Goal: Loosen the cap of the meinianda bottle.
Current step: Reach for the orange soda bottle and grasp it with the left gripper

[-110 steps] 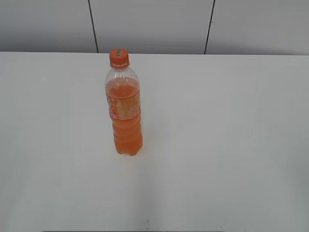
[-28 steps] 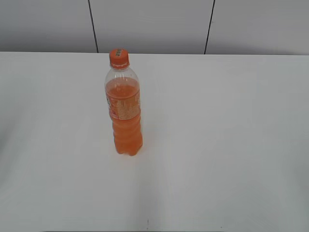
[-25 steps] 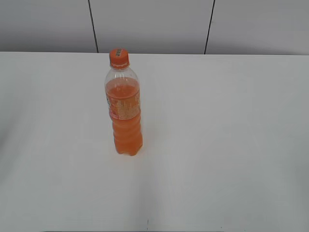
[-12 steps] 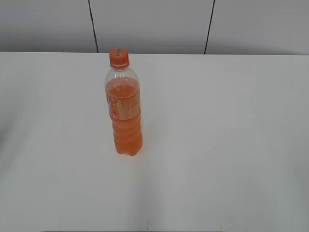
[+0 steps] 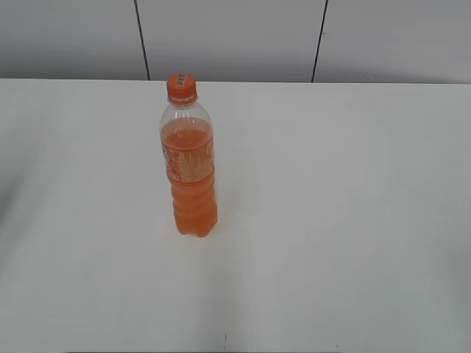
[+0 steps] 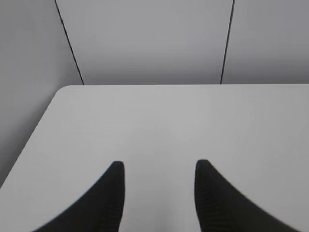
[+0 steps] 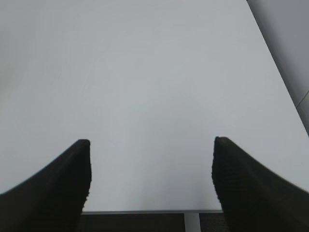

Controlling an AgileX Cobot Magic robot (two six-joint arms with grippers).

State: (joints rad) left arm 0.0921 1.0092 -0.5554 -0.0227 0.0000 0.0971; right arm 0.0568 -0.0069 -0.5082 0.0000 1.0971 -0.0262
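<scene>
Standing upright left of the table's (image 5: 353, 220) middle in the exterior view, the meinianda bottle (image 5: 190, 165) carries the cap (image 5: 181, 88) on top, likely nearer the left arm. Left wrist view: left gripper (image 6: 159, 166) spread, empty. Right wrist view: right gripper (image 7: 150, 142) spread wider, no bottle visible.

This looks like a bare lab or test room, not anybody's home. A wide, plain white table (image 5: 331, 220) fills nearly the whole scene, its surface smooth and unmarked. Behind it, from ten o'clock round to two o'clock, runs a wall of flat pale grey panels (image 5: 228, 37), split by thin dark vertical seams. In the left wrist view the same panelled wall (image 6: 145, 43) turns the corner and runs along the table's side at nine o'clock. The light is even and flat.
</scene>
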